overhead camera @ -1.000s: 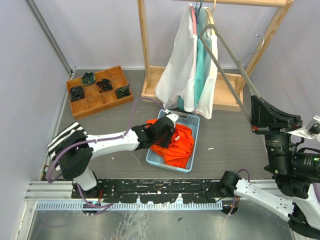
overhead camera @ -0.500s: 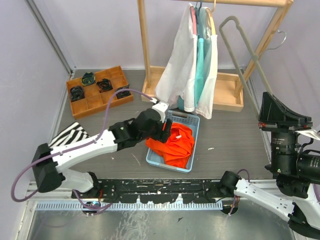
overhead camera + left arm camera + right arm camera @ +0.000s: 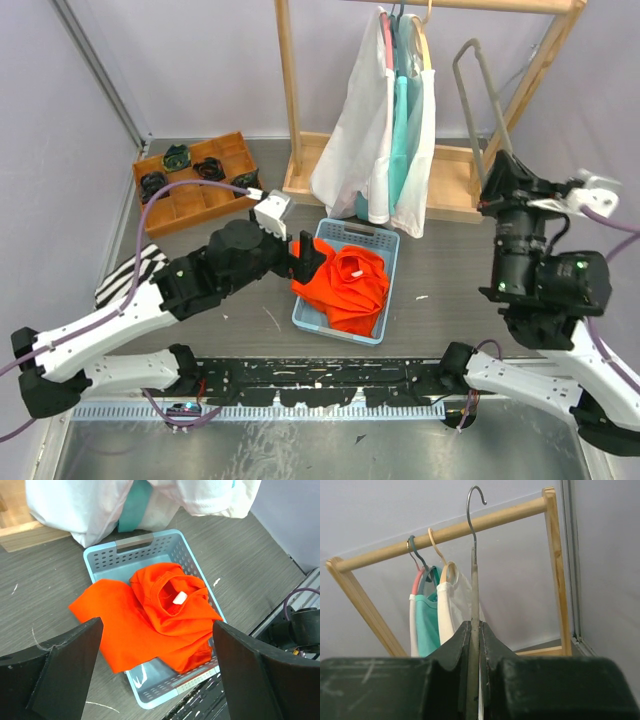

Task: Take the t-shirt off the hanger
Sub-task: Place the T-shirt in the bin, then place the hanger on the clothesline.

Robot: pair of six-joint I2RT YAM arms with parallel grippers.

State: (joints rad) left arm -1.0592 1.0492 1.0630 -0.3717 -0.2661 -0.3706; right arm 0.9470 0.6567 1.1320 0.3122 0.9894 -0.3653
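Beneath the left claw (image 3: 157, 624), its jaws spread wide, the orange t-shirt (image 3: 125, 630) lies in the basket (image 3: 132, 541); the right claw (image 3: 474, 630) clamps the hanger (image 3: 473, 570).

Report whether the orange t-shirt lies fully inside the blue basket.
Partly out. Most of the orange t-shirt sits in the blue basket, but one flap drapes over its rim.

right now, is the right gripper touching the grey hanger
Touching. The right wrist view shows the right gripper shut on the grey hanger, its stem pinched between both fingers with no gap on either side.
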